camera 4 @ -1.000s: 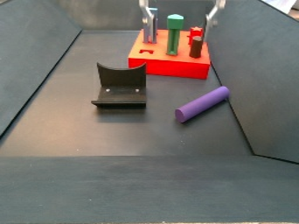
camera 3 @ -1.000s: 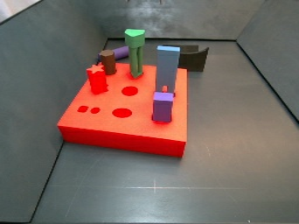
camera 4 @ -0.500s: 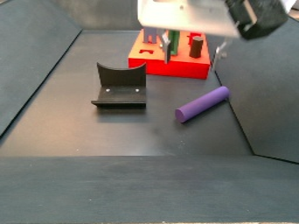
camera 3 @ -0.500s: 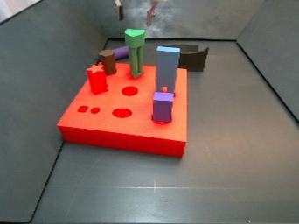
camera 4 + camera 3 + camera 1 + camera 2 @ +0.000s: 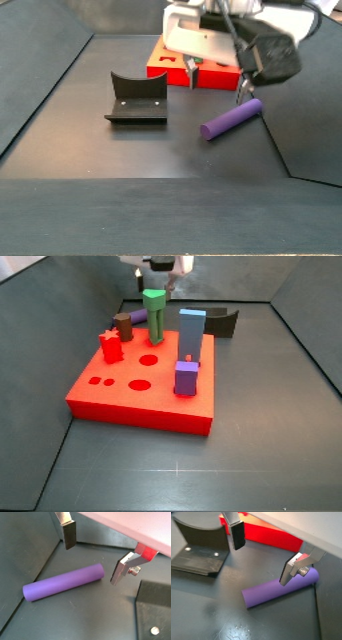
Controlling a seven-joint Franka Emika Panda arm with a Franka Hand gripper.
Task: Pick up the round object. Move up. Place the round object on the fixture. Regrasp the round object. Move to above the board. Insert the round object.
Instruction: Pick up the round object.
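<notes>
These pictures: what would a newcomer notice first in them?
First the purple peg, lying on its side on the dark floor, right of the fixture. Next the gripper, hanging open over the peg; in both wrist views its fingers stand apart and touch nothing. Then the red board, bright with upright pegs, among them a tall green one.

My gripper (image 5: 218,80) hangs spread over the dark floor (image 5: 147,160), nothing pinched, not touching it. In that side view three things sit straight on the floor: the red board (image 5: 201,76) up at 12 o'clock, the fixture (image 5: 138,100) around 10, and the round object (image 5: 231,118) lying flat around 2, close to the side wall. In both wrist views the purple peg lies under my fingers (image 5: 69,535).
</notes>
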